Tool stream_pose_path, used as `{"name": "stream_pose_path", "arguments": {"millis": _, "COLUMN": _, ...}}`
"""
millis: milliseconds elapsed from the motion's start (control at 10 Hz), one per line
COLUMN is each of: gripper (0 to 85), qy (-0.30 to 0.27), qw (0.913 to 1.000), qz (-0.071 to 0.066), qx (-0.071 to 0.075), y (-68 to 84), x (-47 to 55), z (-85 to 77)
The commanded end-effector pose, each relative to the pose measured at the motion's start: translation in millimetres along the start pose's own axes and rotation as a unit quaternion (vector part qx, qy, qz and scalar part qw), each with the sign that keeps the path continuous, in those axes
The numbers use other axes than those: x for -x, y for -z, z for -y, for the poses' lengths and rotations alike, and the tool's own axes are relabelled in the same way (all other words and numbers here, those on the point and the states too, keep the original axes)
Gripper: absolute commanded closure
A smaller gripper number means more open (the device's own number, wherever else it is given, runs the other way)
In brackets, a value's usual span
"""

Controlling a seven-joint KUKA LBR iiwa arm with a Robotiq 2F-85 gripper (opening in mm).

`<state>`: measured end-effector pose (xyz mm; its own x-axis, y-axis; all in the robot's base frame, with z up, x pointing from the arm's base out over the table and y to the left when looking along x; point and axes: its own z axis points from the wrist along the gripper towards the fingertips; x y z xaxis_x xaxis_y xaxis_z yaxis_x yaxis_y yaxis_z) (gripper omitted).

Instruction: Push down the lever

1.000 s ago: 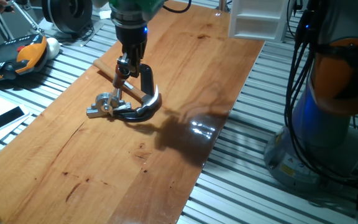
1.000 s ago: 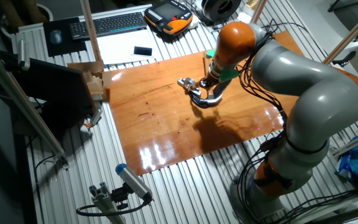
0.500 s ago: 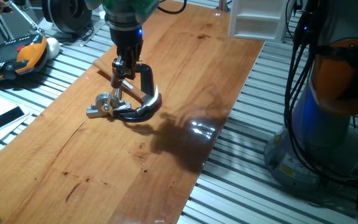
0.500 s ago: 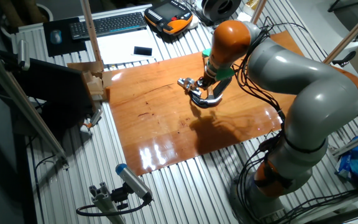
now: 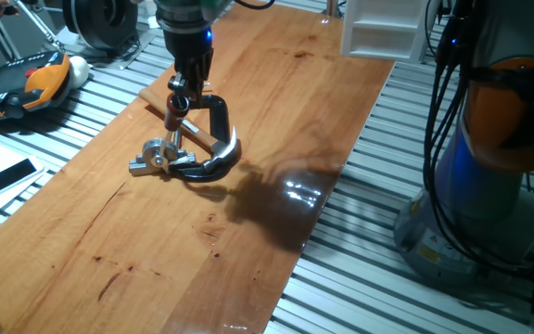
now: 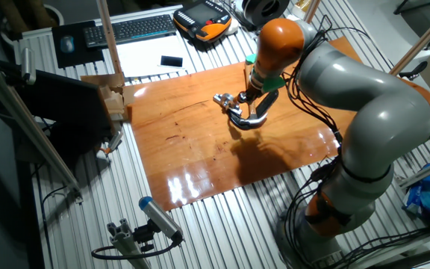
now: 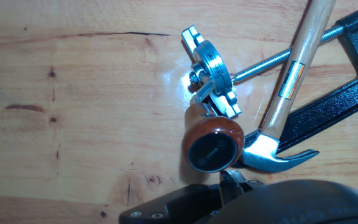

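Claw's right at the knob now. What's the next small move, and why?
Probably ease the claw sideways against the knob. The lever stands tilted up from its fitting, not yet pushed down, and the hand view looks almost straight onto the knob's top. Keep the push short: the hammer and clamp lie close beside it.
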<state>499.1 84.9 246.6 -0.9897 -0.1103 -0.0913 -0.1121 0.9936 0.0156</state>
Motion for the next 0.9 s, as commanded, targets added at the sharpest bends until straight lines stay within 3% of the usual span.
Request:
{"name": "stream_pose_path", "arguments": {"millis": 0, "gripper": 85.0, "qy": -0.002, "qw": 1.0000, "qz": -0.001, "qx": 0.000, "y": -0.9, "x": 1.5, "z": -2.2}}
{"name": "stream_pose_path", "arguments": {"millis": 800, "gripper": 85.0, "qy": -0.012, "qw": 0.9999, "qz": -0.003, "qx": -0.004, "y": 0.8, "x": 10.4, "z": -19.6}}
